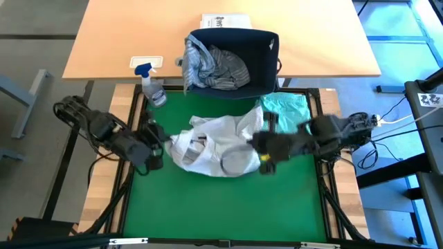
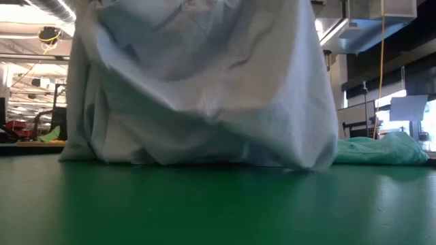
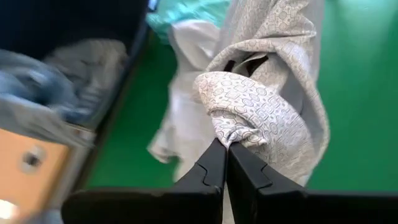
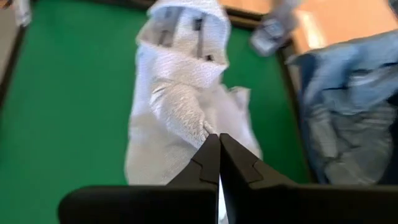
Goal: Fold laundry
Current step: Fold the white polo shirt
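A white garment with a fine print [image 1: 211,149] hangs between my two grippers over the green mat. My left gripper [image 1: 160,146] is shut on its left end and my right gripper [image 1: 257,151] on its right end. In the low view the garment [image 2: 204,82] fills the frame and its lower folds rest on the mat. A mint-teal garment [image 1: 285,109] lies crumpled on the mat at the far right. A grey-blue striped shirt [image 1: 218,66] lies in the navy basket [image 1: 266,52]. My left gripper pinches a bunched fold of the white garment [image 3: 239,134] between its two fingertips [image 3: 214,163], slanting down from the table's left. Several layers are gathered there. The cloth hangs away from the fingers, its lower part on the mat. My right gripper pinches a gathered fold of the white garment [image 4: 198,121] between its two fingertips [image 4: 210,155], slanting down from the table's right. The cloth runs off from the fingers toward the other arm and sags onto the mat [image 2: 204,163].
A spray bottle [image 1: 152,86] stands at the mat's far left corner, next to the basket. White papers [image 1: 225,21] lie on the wooden table behind the basket. The near half of the green mat [image 1: 221,207] is bare.
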